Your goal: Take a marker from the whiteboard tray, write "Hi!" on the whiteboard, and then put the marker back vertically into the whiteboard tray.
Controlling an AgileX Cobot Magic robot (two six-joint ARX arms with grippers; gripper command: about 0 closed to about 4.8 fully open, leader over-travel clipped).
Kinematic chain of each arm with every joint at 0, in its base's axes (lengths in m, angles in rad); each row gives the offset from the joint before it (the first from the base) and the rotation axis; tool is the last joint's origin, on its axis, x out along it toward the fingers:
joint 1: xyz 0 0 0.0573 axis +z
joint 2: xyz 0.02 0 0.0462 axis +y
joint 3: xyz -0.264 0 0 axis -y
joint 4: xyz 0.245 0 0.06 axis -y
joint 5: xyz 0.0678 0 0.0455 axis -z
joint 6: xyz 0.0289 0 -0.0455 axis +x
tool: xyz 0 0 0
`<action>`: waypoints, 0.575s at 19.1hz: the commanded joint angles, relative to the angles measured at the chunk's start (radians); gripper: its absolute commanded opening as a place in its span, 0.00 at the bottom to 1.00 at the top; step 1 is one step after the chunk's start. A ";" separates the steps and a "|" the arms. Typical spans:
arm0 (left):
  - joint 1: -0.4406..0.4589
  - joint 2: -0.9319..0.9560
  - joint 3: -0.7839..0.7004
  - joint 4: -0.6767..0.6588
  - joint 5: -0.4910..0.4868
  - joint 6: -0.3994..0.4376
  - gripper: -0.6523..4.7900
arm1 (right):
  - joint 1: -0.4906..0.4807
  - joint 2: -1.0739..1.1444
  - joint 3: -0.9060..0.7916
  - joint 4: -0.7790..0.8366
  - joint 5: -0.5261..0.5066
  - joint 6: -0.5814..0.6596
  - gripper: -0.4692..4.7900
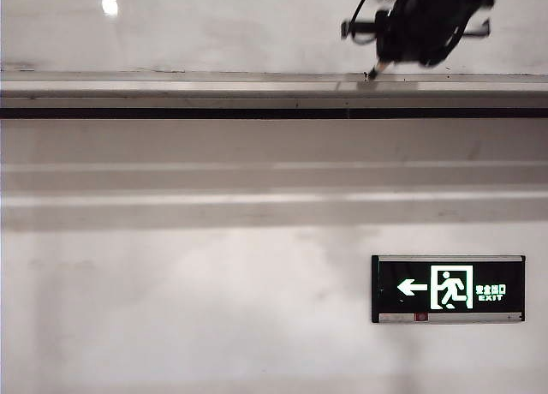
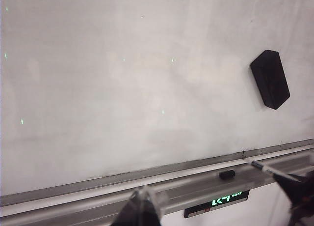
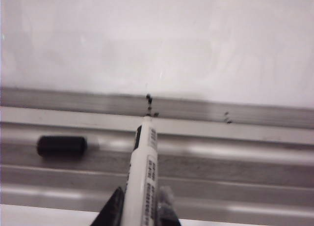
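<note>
A glossy whiteboard fills the upper wall, with the silvery whiteboard tray running along its lower edge and a dull white wall below. On that wall, well below the tray and toward the right of the exterior view, hangs a black-and-green exit sign showing a left arrow, a running figure and the word "EXIT" beside small characters too fine to read.

The right gripper is just above the tray at its right part, its fingers clenched on the marker. The marker is uncapped, its tip pointing toward the board's bottom edge; its barrel carries printed lines that are too blurred to read. A loose black cap lies in the tray, just beside the marker. A black eraser sticks to the board above the tray.

The left gripper hovers in front of the tray, apart from it; its fingers are closed, with nothing between them.
</note>
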 commanded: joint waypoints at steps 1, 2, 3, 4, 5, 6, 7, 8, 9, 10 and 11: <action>0.000 -0.002 0.006 0.033 -0.002 0.004 0.11 | 0.000 -0.090 0.006 -0.091 -0.017 0.000 0.09; 0.000 -0.002 0.006 0.033 -0.002 0.004 0.11 | 0.001 -0.127 0.006 -0.128 -0.023 0.001 0.09; 0.000 -0.002 0.006 0.033 -0.002 0.004 0.11 | 0.001 -0.159 0.006 -0.156 -0.023 0.001 0.09; 0.000 -0.002 0.006 0.034 -0.002 0.004 0.11 | 0.001 -0.198 0.006 -0.188 -0.023 0.001 0.09; 0.001 -0.002 0.006 0.033 -0.002 0.004 0.11 | 0.001 -0.230 0.006 -0.212 -0.029 0.002 0.09; 0.000 -0.002 0.006 0.033 -0.002 0.004 0.11 | 0.001 -0.267 0.006 -0.234 -0.057 0.002 0.09; 0.000 -0.002 0.006 0.033 -0.002 0.004 0.11 | 0.001 -0.296 0.006 -0.239 -0.099 0.005 0.09; 0.000 -0.002 0.006 0.033 -0.002 0.004 0.11 | 0.001 -0.328 0.006 -0.230 -0.151 0.005 0.09; 0.001 -0.002 0.006 0.034 -0.002 0.004 0.11 | 0.002 -0.353 0.006 -0.216 -0.174 0.005 0.09; 0.000 -0.002 0.006 0.035 -0.002 0.004 0.11 | 0.018 -0.382 0.010 -0.206 -0.176 0.005 0.09; 0.000 -0.002 0.007 0.036 -0.002 0.003 0.11 | 0.036 -0.399 0.026 -0.211 -0.175 0.005 0.09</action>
